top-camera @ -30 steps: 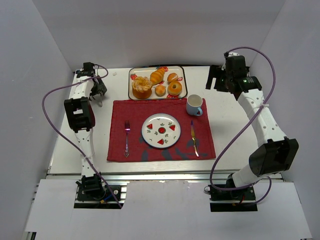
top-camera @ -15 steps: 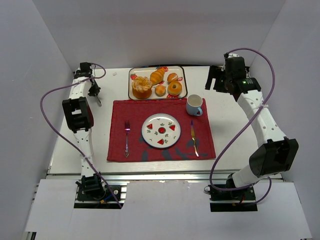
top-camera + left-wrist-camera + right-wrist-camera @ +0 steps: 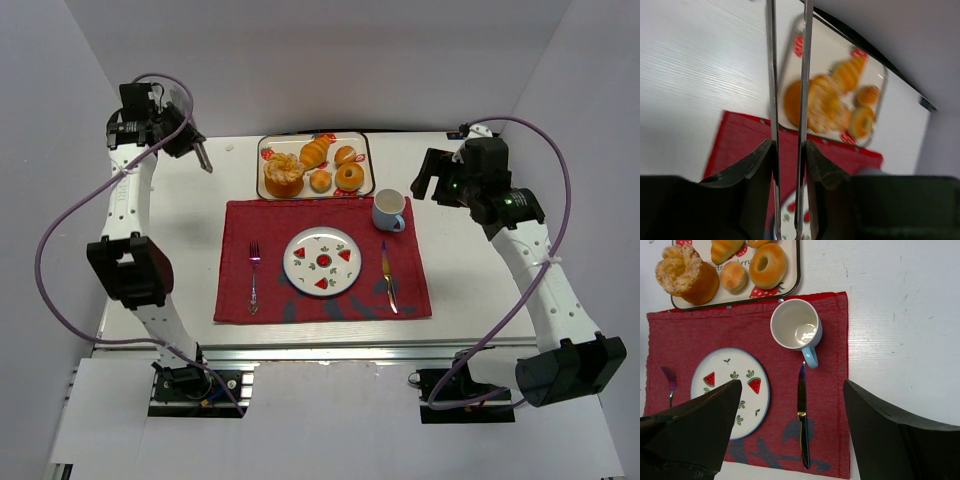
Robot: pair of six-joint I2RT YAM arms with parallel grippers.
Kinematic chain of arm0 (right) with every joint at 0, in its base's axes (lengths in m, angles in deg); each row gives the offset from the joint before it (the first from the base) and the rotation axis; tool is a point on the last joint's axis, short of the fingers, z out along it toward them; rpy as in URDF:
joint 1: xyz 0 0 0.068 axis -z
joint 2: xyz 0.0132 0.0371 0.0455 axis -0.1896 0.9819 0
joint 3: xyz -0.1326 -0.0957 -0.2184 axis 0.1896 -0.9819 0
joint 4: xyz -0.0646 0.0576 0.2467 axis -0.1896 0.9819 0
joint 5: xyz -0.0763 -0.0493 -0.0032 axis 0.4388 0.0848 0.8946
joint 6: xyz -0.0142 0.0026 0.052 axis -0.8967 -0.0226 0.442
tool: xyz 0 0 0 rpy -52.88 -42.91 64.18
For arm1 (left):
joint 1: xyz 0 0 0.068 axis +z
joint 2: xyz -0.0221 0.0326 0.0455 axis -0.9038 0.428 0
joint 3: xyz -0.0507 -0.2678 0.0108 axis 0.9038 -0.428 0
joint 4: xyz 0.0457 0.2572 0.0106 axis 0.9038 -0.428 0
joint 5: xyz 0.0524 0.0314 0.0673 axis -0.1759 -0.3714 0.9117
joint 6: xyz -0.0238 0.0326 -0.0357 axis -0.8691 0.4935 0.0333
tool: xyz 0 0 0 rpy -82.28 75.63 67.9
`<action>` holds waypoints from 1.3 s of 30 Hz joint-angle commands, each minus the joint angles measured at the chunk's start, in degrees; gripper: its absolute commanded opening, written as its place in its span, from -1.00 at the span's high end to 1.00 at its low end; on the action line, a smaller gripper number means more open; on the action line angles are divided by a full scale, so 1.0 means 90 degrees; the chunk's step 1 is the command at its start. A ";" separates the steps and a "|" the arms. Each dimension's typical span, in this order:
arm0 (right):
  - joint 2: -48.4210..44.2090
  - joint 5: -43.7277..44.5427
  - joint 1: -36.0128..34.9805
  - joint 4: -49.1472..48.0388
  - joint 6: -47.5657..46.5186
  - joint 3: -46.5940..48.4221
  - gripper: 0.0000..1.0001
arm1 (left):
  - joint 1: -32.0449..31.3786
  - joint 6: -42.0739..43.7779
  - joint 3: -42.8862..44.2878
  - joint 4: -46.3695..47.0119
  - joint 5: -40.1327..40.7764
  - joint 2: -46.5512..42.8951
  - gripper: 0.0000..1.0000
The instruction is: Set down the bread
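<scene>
1. Top external view: the bread point(image 3: 283, 176) sits in the near-left corner of the tray point(image 3: 366, 145), at the far side of the table point(image 3: 190, 260). No gripper touches it.
2. On the same tray lie a croissant point(image 3: 314, 152) just behind the bread, a ring donut point(image 3: 349, 176) toward the right end, and a small bun point(image 3: 320, 181) between the bread and the donut.
3. The left gripper point(image 3: 205, 160) hangs high over bare table to the left of the tray, well apart from the bread.
4. In the left wrist view its fingers hold a pair of long thin metal tongs between them. The bread shows blurred beyond them.
5. The right gripper point(image 3: 428, 178) hovers to the right of the mug point(image 3: 388, 210). In the right wrist view its jaws are spread wide and empty.
6. A red placemat point(image 3: 270, 220) lies just in front of the tray. It carries a plate point(image 3: 322, 260) at its centre, a fork point(image 3: 254, 275) on the left and a knife point(image 3: 388, 280) on the right. The mug stands at its far right corner, handle toward the knife.
</scene>
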 commanded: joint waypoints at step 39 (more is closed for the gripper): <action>-0.0660 -0.0019 -0.0007 -0.0400 0.0478 -0.0544 -0.78 | -0.1039 0.0256 0.0235 -0.1875 -0.1151 0.0370 -0.17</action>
